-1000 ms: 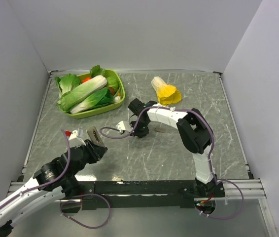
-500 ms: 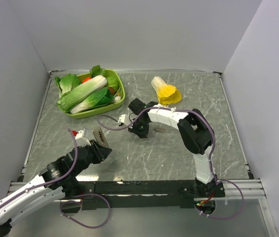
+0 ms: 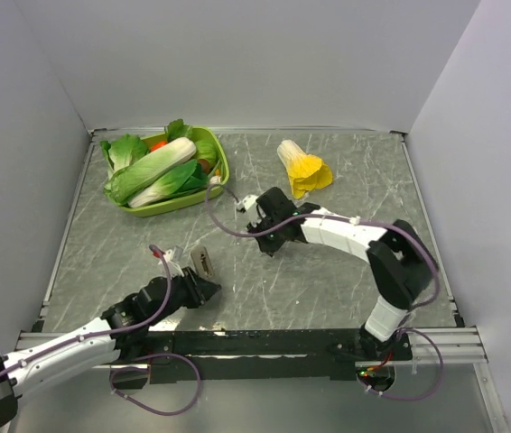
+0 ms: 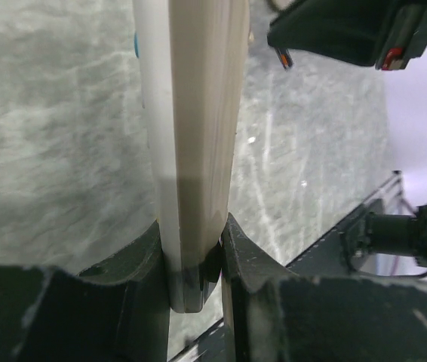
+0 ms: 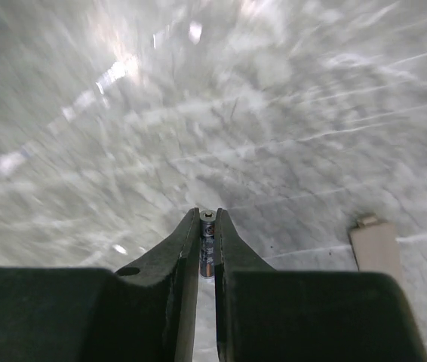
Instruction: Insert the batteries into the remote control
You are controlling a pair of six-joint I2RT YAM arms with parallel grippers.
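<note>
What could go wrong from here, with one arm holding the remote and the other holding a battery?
1. The left gripper clamps the remote control near one end only, with most of it sticking out. Pressing a battery in may pivot it in the grip.
2. The right gripper pinches the battery right at the fingertips, so it could slip or tilt on contact.

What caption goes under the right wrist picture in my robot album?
The right gripper pinches a small battery over the marbled table, with a beige piece lying nearby.
</note>
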